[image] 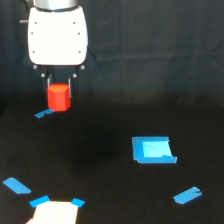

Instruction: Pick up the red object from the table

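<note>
The red object is a small red-orange block at the upper left of the exterior view. It sits between the dark fingers of my gripper, under the white gripper body. The gripper is shut on the block and holds it just above the black table. The fingers are dark against the dark background and only partly visible. A blue tape strip lies on the table just below and left of the block.
A blue square patch lies right of centre. Blue tape strips lie at the lower left and lower right. A pale patch with blue tape corners sits at the bottom edge.
</note>
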